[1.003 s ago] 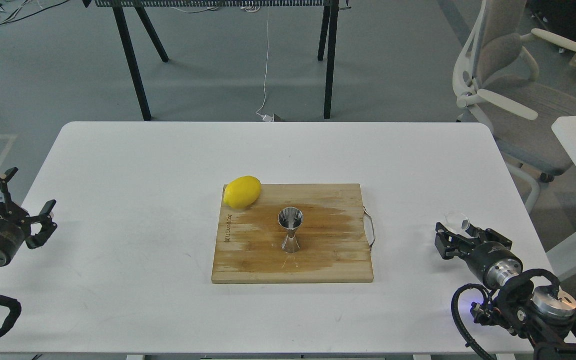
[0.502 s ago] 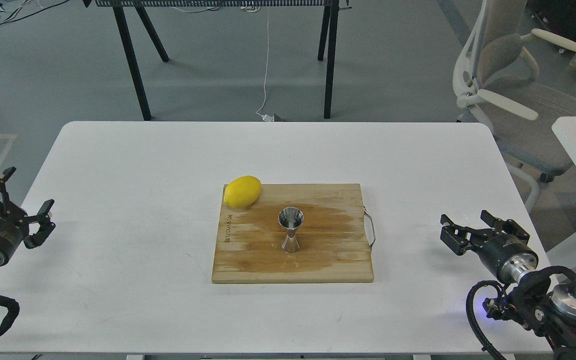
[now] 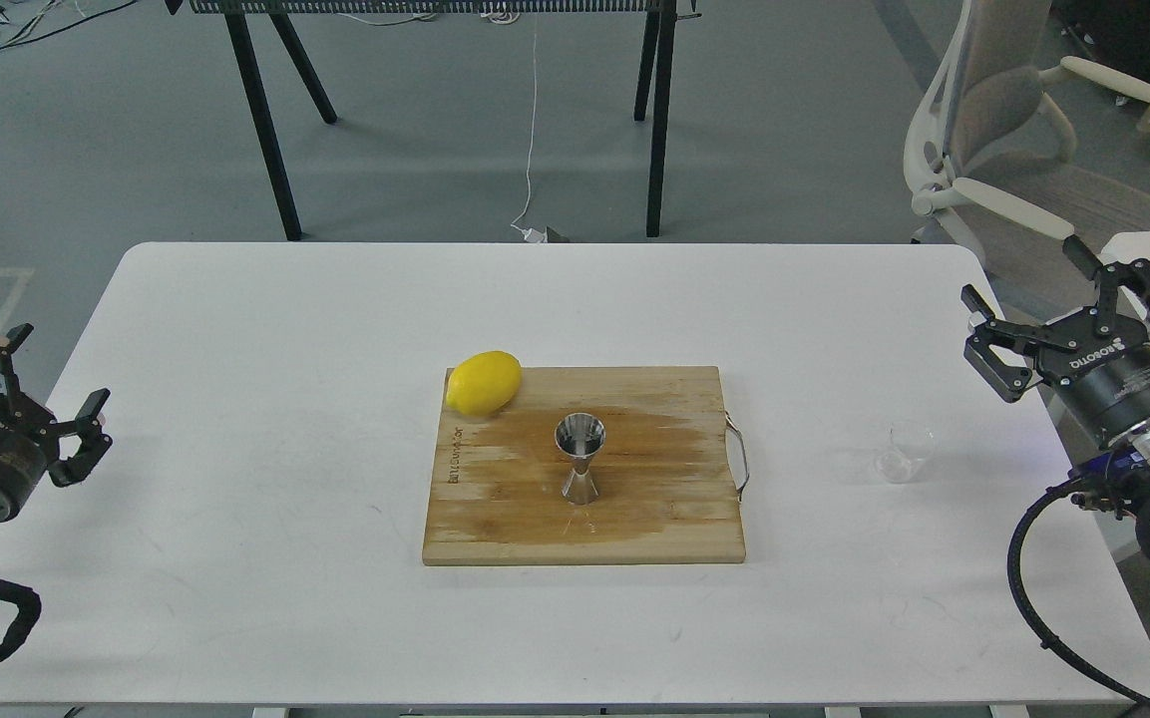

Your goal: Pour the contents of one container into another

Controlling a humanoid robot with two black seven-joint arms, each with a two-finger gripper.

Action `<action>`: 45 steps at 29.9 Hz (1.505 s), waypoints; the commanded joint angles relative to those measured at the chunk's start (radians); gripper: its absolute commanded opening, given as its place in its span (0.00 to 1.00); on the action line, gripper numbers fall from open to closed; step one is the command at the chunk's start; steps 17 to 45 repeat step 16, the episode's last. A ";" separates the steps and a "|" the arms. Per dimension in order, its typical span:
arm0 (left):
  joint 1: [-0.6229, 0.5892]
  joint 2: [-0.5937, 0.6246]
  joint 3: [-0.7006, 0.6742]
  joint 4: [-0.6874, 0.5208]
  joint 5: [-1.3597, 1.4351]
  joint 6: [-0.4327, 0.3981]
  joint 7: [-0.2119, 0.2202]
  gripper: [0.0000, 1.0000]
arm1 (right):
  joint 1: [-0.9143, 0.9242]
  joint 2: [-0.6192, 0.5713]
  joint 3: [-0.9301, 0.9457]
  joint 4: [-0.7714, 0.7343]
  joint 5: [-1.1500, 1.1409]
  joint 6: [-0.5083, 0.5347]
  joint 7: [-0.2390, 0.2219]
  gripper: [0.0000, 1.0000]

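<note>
A small clear glass cup (image 3: 906, 452) stands upright by itself on the white table (image 3: 285, 329), right of the board. The steel hourglass jigger (image 3: 579, 459) stands upright in the middle of the wooden cutting board (image 3: 654, 509). My right gripper (image 3: 1073, 329) is open, raised above and to the right of the cup, well apart from it and holding nothing. My left gripper (image 3: 31, 384) is open at the table's left edge, far from both vessels.
A yellow lemon (image 3: 483, 382) rests on the board's back-left corner. The board has a metal handle (image 3: 739, 457) on its right side. An office chair (image 3: 1023, 170) stands beyond the table's right corner, and a black table frame (image 3: 265, 120) behind.
My right gripper let go of the glass cup, then rose and drew back to the right; the cup now stands alone on the table. The left arm shifted slightly.
</note>
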 commanded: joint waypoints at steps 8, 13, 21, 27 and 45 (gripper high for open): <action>-0.009 -0.002 -0.012 -0.002 -0.002 0.000 0.000 1.00 | 0.046 0.099 -0.024 -0.141 -0.007 0.001 0.018 0.97; -0.008 -0.005 -0.012 -0.002 -0.002 0.000 0.000 1.00 | 0.038 0.129 -0.013 -0.140 -0.005 0.001 0.076 0.97; -0.008 -0.008 -0.012 -0.002 -0.002 0.000 0.000 1.00 | 0.038 0.129 -0.023 -0.138 -0.012 0.001 0.128 0.97; -0.008 -0.008 -0.012 -0.002 -0.002 0.000 0.000 1.00 | 0.038 0.129 -0.023 -0.138 -0.012 0.001 0.128 0.97; -0.008 -0.008 -0.012 -0.002 -0.002 0.000 0.000 1.00 | 0.038 0.129 -0.023 -0.138 -0.012 0.001 0.128 0.97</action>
